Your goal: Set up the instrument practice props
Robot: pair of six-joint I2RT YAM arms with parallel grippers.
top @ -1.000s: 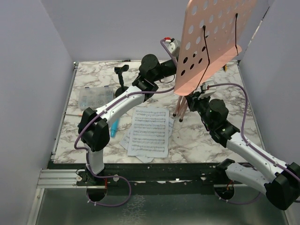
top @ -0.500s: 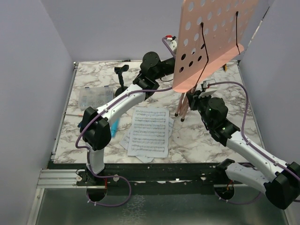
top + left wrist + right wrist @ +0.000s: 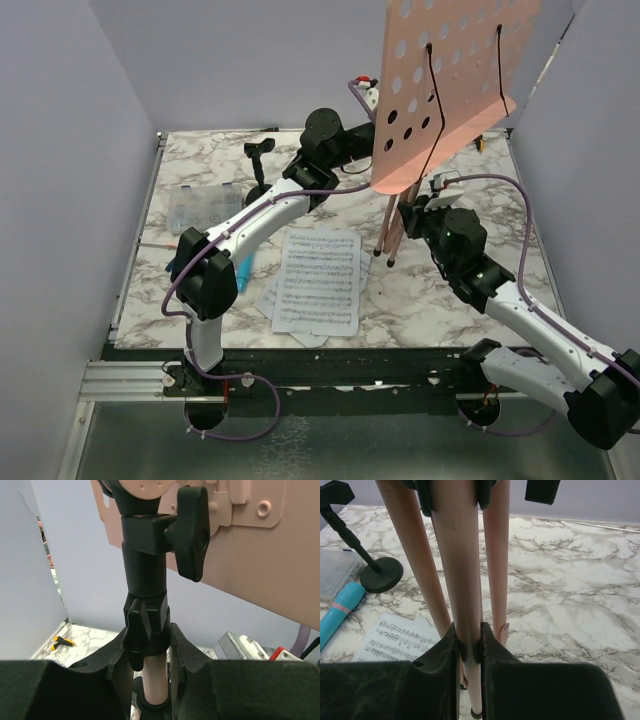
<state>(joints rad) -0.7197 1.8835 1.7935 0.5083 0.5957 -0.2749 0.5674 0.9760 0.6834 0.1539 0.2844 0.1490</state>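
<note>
The pink music stand with its hole-punched panel stands near upright at the table's back middle, legs folded close together. My left gripper is shut on its pink post just under the black clamp collar. My right gripper is shut on one pink tripod leg low down. White sheet-music pages lie on the marble in front. The blue toy microphone lies left of them, also in the right wrist view. The black round-based mic stand stands at the back left.
A clear plastic compartment box sits at the left of the marble table. Purple walls close in on three sides. A small yellow-handled tool lies near the back wall.
The music stand has tipped more upright and its panel has shifted slightly left. Both arms barely moved, keeping their hold.
</note>
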